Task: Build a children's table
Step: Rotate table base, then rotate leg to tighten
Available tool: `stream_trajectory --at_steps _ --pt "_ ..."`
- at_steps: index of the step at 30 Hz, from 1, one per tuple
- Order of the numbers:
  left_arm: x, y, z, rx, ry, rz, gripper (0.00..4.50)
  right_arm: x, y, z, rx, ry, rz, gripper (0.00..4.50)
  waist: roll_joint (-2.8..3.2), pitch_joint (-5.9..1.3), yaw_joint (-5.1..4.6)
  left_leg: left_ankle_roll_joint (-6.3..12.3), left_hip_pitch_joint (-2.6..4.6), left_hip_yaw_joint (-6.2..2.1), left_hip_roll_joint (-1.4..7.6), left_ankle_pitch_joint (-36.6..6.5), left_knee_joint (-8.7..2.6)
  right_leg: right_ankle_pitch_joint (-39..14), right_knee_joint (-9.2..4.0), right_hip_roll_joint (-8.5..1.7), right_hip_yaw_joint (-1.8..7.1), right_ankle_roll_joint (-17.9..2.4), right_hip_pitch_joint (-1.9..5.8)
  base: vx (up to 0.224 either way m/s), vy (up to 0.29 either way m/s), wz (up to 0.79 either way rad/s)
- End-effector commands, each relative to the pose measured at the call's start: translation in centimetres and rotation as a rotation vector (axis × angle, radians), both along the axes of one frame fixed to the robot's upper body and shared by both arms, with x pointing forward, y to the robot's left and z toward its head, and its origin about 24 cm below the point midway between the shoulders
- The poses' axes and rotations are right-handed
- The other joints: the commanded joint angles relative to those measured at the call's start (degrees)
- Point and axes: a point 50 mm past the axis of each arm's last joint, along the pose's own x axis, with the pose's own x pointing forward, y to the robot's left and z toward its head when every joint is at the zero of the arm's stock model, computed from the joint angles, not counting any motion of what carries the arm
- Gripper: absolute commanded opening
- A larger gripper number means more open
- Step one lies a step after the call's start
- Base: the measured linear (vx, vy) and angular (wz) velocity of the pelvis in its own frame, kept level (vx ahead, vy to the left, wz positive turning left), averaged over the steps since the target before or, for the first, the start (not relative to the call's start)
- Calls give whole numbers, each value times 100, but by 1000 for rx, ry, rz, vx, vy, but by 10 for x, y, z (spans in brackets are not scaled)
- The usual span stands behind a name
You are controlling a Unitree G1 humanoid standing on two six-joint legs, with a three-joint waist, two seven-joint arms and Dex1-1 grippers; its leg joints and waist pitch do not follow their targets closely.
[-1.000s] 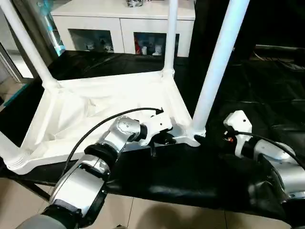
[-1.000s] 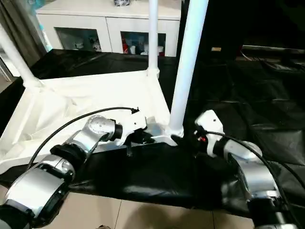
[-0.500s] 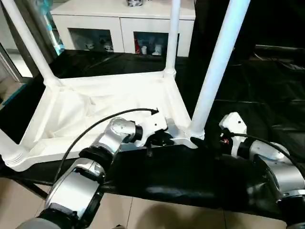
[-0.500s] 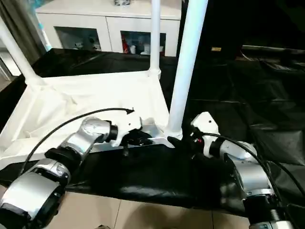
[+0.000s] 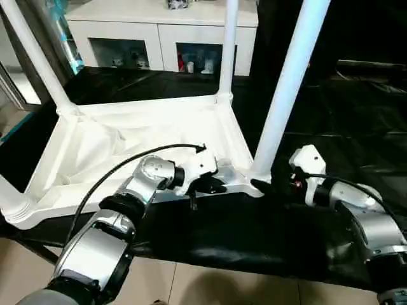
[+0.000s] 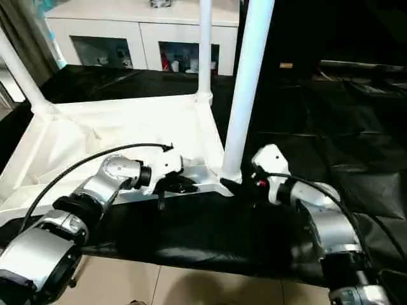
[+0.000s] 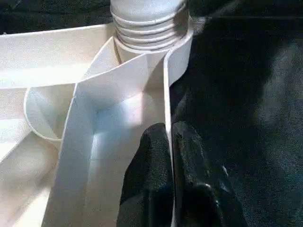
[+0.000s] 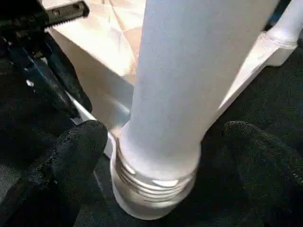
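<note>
Surface: black sheet (image 5: 331, 121), glossy and creased, covers the large table (image 5: 241, 244) in front of you; pale tiled floor (image 5: 191, 286) shows below its near edge.
Room: white cabinet (image 5: 159, 38) with glass doors stands behind the table, small objects on its shelves, too small for you to identify.
Children's table: children's table (image 5: 127, 143) lies upside down on the black sheet, toward your left; smooth white plastic, its ribbed underside facing up with thin upright walls.
Legs: near right leg (image 5: 289, 82), a smooth round tube, stands in the corner socket closest to your right arm; its base (image 8: 151, 184) is ringed with ridges where it meets the socket. You can see other legs rising at the far right corner (image 5: 227, 44) and far left corner (image 5: 32, 54), and a socket with a leg at the near left corner (image 5: 13, 203).
Left pincer: left pincer (image 7: 170, 142) is closed narrow on the thin near rim (image 7: 166, 94) of the children's table, one black finger on each side of the wall.
Right pincer: right pincer (image 8: 161, 142) stands wide, its textured black fingers (image 8: 80, 142) on either side of the near right leg's base, not clamping it.
</note>
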Motion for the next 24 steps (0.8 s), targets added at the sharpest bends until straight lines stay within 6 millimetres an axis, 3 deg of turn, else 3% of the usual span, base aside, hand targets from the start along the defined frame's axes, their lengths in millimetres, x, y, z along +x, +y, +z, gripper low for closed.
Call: stream_trajectory --at_steps 1,6,8,12,24 --pt "-6 7 -12 60 52 -16 8 7 4 3 -17 -21 6 450 -123 -364 8 499 58 -227 388 -1226 -436 -2320 -520 -570 346 -848 243 0 0 0" --pt "-6 7 -10 44 48 -33 8 11 8 0 -34 -12 30 450 -128 -377 11 540 44 -219 404 -1100 -433 -1987 -466 -579 365 -981 257 0 0 0" --pt "-6 7 -9 41 53 -36 8 12 9 -1 -31 -7 28 450 -152 -373 13 551 44 -210 402 -1106 -431 -1968 -463 -574 367 -1001 260 0 0 0" --pt "-6 8 -9 42 48 -44 8 15 9 -2 -25 9 34 450 -142 -372 21 559 40 -209 405 -1075 -431 -1996 -461 -577 369 -998 262 0 0 0" --pt "-4 13 -7 39 53 -35 0 20 13 -7 17 44 48 346 -131 -367 25 536 46 -204 416 -1139 -438 -1998 -455 -586 373 -1056 256 0 0 0"
